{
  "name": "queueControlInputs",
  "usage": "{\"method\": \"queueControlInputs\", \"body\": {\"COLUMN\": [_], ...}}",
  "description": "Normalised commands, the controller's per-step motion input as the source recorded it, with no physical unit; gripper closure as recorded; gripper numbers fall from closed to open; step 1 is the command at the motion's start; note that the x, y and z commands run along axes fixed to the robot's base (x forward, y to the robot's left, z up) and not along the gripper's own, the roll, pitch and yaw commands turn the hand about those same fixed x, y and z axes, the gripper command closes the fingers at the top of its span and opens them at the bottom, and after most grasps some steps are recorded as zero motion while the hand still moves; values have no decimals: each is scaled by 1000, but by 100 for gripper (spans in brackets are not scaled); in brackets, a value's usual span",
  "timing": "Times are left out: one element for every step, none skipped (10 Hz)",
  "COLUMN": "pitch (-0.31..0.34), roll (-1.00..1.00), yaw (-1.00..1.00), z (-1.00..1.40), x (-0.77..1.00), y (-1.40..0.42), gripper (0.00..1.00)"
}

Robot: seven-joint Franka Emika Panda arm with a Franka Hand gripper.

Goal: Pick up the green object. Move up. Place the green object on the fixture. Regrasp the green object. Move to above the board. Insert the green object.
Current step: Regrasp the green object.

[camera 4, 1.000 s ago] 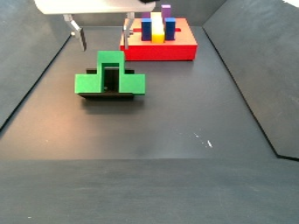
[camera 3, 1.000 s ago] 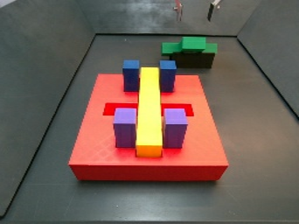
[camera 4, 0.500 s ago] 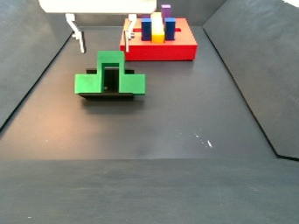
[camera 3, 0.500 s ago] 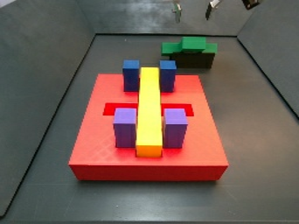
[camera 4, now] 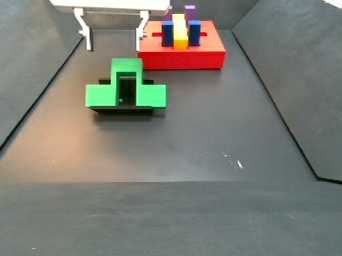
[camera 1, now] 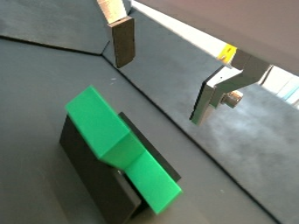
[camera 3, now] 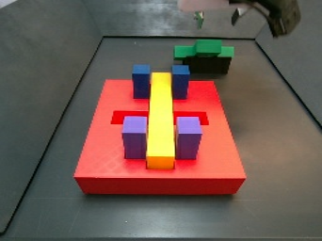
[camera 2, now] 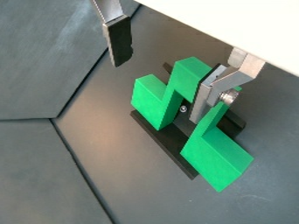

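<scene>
1. The green object (camera 4: 126, 88) sits on top of the fixture (camera 4: 124, 109), a low dark block on the dark floor (camera 4: 201, 150); in a side view the fixture's dark edge shows just under the green piece.
2. In a side view the green object (camera 3: 202, 50) and the fixture (camera 3: 210, 65) lie at the far right, beyond the board (camera 3: 158, 146) and apart from it.
3. The gripper (camera 4: 115, 28) hangs above the green object, not touching it. Its fingers (camera 4: 87, 30) are spread wide and nothing is between them.
4. In both wrist views the two silver finger plates stand well apart, with the green object (camera 2: 187, 118) below them; the gripper (camera 2: 165, 66) holds no piece.
5. In a wrist view the green object (camera 1: 117, 143) rests over the fixture (camera 1: 100, 179), covering most of its top.
6. The board carries a long yellow bar (camera 3: 161, 118) down its middle, two blue blocks (camera 3: 141, 79) at the far end and two purple blocks (camera 3: 135, 136) nearer, one on each side of the bar.
</scene>
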Motion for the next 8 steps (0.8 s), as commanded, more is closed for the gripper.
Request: {"method": "queueControlInputs", "body": {"pitch": [0, 0, 0, 9, 63, 0, -34, -69], "roll": [586, 526, 486, 277, 323, 391, 280, 169], "yaw": [51, 89, 43, 69, 109, 189, 157, 123], "z": [-286, -254, 0, 260, 194, -129, -197, -169], "x": [0, 0, -346, -309, -180, 0, 0, 0], "y": [-280, -211, -60, 0, 0, -117, -120, -140], "gripper": [0, 0, 0, 0, 0, 0, 0, 0]}}
